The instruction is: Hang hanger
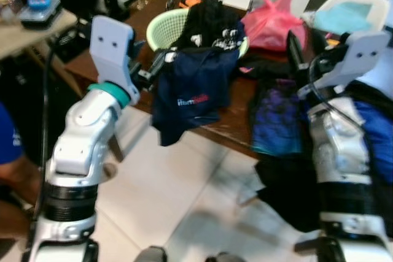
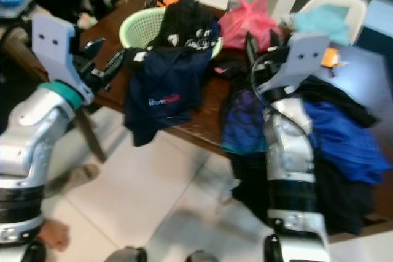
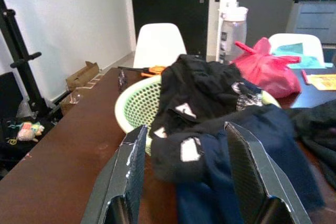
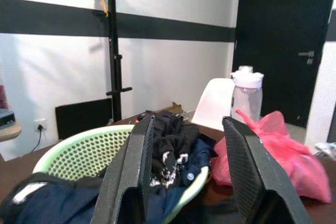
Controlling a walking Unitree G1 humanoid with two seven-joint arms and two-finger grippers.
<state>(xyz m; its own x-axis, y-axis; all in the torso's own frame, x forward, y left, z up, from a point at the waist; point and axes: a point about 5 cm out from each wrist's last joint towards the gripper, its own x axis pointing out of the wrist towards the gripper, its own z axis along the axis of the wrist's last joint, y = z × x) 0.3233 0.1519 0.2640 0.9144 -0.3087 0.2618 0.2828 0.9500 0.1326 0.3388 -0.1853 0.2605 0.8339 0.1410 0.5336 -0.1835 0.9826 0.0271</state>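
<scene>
Reaching fwd over a brown table (image 1: 227, 128), the left gripper (image 3: 186, 182) sits w/ fingers spread wide, nothing between them; a navy garment (image 1: 187, 93) lies just ahead of its tips, one end up by the basket, rest draped over the table's near edge. Right gripper (image 4: 186, 174) is raised over the table's right part, fingers also wide apart, empty, aimed toward a pale green basket (image 1: 164, 27). Basket is heaped w/ black clothing (image 3: 202, 90) spilling over its rim. Behind it: a pink bag (image 1: 274, 24) and a clear bottle (image 3: 232, 22) w/ white cap. Purple-blue cloth (image 1: 276, 121) lies flat on the table between the arms; bright blue fabric (image 2: 341, 136) sits further right. No hanger can be made out among the clothes, can't tell where it is. White chair (image 3: 159, 44) stands past the table.
</scene>
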